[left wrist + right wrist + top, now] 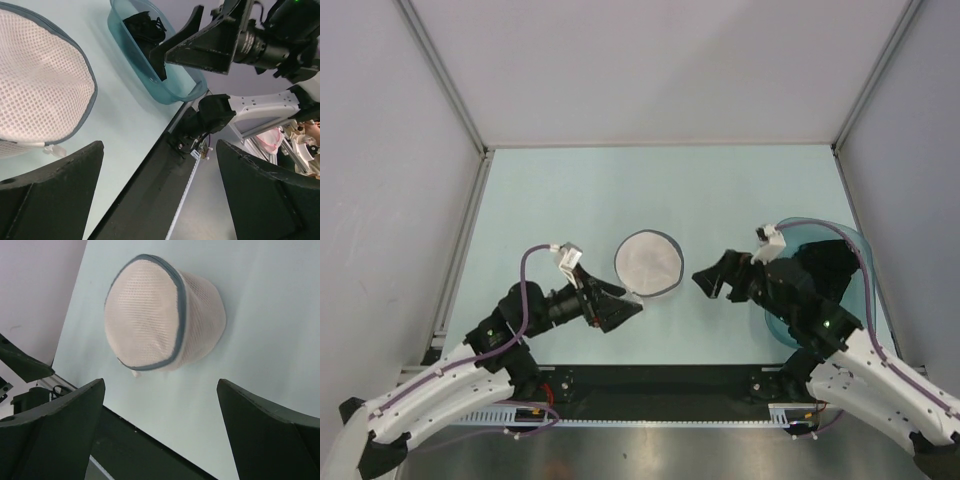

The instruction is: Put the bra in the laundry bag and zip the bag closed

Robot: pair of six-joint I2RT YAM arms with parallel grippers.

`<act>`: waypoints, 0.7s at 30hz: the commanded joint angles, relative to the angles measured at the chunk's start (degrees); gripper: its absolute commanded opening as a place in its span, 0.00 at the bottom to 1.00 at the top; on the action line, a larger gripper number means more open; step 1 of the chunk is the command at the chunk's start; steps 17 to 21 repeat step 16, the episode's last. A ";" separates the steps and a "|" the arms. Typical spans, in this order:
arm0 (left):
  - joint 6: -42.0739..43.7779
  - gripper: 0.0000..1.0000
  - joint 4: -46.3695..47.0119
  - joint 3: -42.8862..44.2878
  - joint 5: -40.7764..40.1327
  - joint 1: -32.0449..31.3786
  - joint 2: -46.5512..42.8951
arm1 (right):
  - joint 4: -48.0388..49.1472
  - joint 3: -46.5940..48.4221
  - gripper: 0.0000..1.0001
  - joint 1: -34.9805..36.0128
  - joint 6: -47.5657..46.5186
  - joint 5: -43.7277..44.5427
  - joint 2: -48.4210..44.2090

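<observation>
Pale tabletop [570,200]: laundry bag [648,263] domed, zip shut round visible rim; bra in blue tub. Left claw [623,302], right claw [710,284] wide open, empty. Much left.
</observation>
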 commanded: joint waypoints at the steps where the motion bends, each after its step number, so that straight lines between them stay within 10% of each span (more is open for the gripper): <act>1: -1.39 1.00 6.85 -6.05 -8.27 -4.95 -5.45 | 4.16 -9.81 1.00 0.99 5.53 5.12 -9.27; 11: -10.09 1.00 22.24 -28.89 -2.58 -6.62 -37.16 | 7.86 -26.25 1.00 1.78 10.12 1.42 -37.47; 16: -18.58 1.00 47.46 -37.60 1.48 -6.71 -30.78 | 13.73 -28.90 1.00 1.95 9.78 -4.19 -36.45; 21: -18.58 1.00 47.46 -37.60 1.48 -6.71 -30.78 | 13.73 -28.90 1.00 1.95 9.78 -4.19 -36.45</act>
